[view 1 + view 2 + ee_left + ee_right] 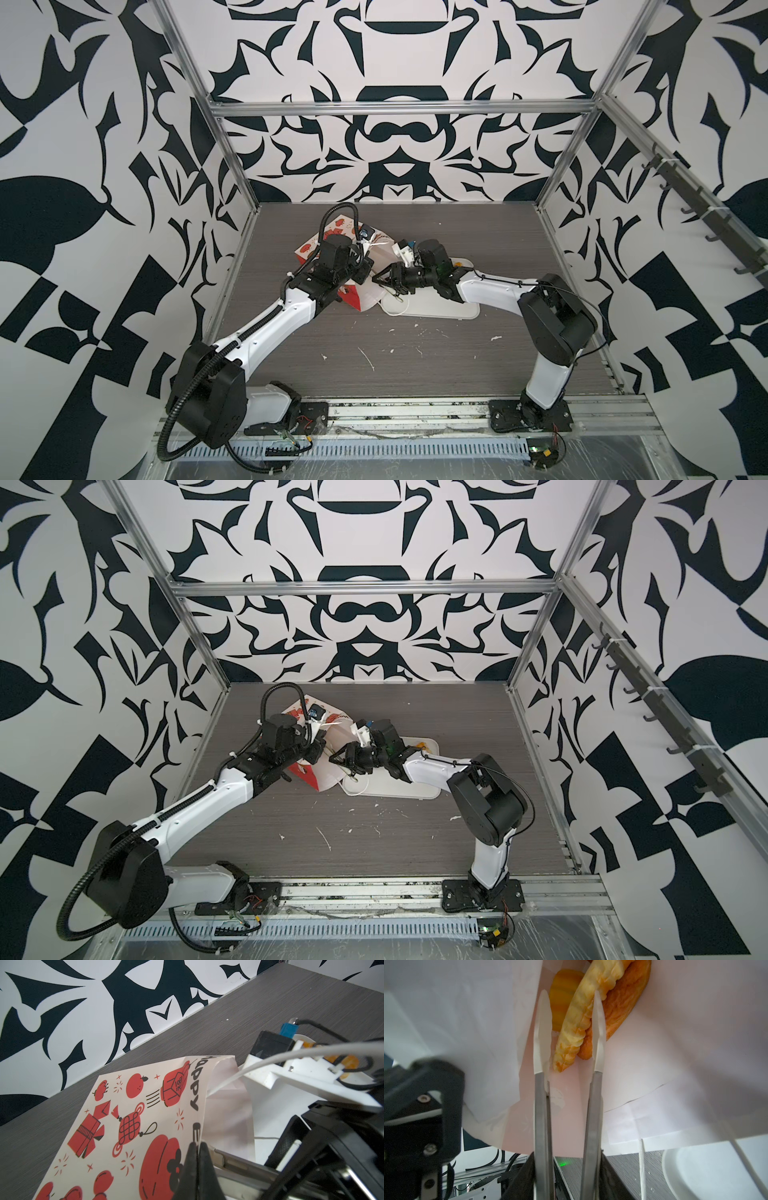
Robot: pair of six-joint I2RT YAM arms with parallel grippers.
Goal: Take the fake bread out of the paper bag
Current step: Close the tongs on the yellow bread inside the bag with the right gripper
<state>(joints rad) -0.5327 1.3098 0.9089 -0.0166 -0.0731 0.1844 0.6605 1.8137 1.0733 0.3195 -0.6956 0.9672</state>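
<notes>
Paper bag (pixel 145 1126) lies sideways toward the bench's far left corner; left end effector (pixel 196 1153) pinched shut on its rim; right end effector (pixel 568 1180) clamps tongs (pixel 540 1105), tips straddling the long twist (pixel 577 1022) inside. Best: close gently; draw straight out.

— What's by the tongs (pixel 592 1105)?
— A flat white tray (pixel 432 309), just beside and below their handles, lying on the grey wood-grain table (pixel 415 374).
— Farther off?
— White flecks (pixel 368 359) on the table, well apart from them. Black-and-white patterned walls (pixel 395 145) stand all around.
</notes>
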